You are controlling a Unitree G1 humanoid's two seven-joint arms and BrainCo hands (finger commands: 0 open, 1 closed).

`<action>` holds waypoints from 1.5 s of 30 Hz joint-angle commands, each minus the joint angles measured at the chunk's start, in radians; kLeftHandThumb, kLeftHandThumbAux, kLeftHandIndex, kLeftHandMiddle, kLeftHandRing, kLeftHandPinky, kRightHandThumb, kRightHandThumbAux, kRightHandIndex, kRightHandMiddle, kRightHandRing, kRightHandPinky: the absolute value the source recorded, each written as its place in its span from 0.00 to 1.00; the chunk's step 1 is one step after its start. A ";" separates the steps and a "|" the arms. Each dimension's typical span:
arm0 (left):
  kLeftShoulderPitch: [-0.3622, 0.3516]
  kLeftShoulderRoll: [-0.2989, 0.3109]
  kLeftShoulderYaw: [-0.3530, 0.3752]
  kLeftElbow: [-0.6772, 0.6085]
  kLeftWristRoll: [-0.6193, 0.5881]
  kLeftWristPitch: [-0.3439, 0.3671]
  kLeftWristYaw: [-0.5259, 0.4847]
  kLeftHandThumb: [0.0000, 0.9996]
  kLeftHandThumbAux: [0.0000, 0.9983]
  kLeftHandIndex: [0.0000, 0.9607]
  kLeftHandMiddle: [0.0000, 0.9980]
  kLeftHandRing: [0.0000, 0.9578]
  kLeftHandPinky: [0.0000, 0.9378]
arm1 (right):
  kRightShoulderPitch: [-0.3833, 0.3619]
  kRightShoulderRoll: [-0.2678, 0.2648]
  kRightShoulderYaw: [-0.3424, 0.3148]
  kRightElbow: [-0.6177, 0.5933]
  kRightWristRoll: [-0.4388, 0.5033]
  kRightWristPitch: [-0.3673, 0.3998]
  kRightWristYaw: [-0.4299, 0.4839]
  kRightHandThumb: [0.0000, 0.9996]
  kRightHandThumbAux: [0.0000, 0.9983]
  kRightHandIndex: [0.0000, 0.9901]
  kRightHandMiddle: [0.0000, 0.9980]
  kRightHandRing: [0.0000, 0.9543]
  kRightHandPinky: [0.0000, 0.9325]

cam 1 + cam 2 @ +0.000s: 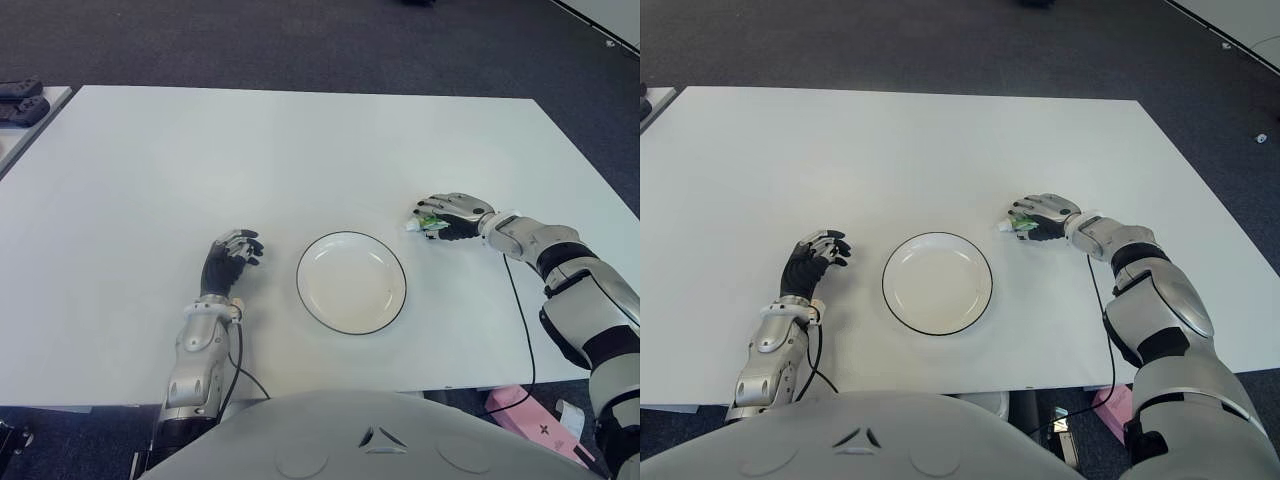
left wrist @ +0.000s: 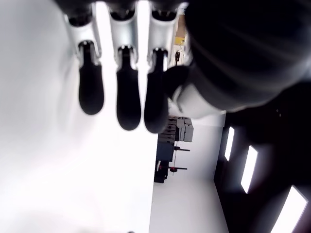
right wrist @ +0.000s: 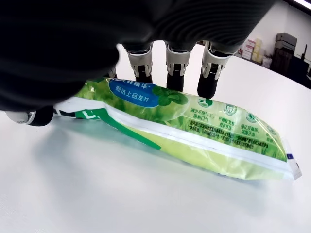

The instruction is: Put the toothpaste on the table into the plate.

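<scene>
View from my head camera: the white worktop point(image 1: 300, 150) carries a round white plate point(image 1: 351, 281) with a dark rim, near its front edge and roughly in front of me. The plate holds nothing.

Right hand point(image 1: 450, 216): it lies to the right of the plate and slightly farther from me, apart from the rim. Its fingers point(image 3: 175, 68) arch over the toothpaste point(image 3: 194, 127), a green and white tube with a blue label, which lies flat on the worktop. In the right wrist view three fingertips come down onto the far long edge of the tube, and a rounded tip, probably the thumb, sits at the near end. The fingers are open over the tube, but I cannot tell whether they press it firmly. The tube's underside is on the worktop, not lifted. From the head camera only a small green and white end of it point(image 1: 1012, 226) shows beneath the hand, pointing toward the plate.

Left hand point(image 1: 230, 262): it shows to the left of the plate, apart from it, palm toward the plate. Its fingers point(image 2: 129, 97) are loosely curled and hold nothing.

Far left edge: two dark objects point(image 1: 20, 100) sit on a neighbouring surface. Dark carpet point(image 1: 300, 40) lies beyond the worktop.
</scene>
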 commanded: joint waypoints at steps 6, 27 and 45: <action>0.018 -0.005 0.000 -0.029 0.001 0.031 0.010 0.71 0.73 0.45 0.53 0.56 0.57 | 0.020 0.027 0.106 0.036 -0.081 0.071 0.001 0.55 0.11 0.00 0.00 0.00 0.00; 0.070 0.008 0.017 -0.097 -0.019 0.070 -0.001 0.71 0.72 0.45 0.55 0.58 0.57 | 0.059 0.099 0.143 0.090 -0.052 0.248 0.055 0.56 0.10 0.00 0.00 0.00 0.00; 0.092 0.017 0.029 -0.107 -0.041 0.053 -0.021 0.70 0.73 0.45 0.55 0.58 0.58 | 0.086 0.147 0.079 0.096 0.044 0.298 0.145 0.55 0.18 0.00 0.00 0.00 0.00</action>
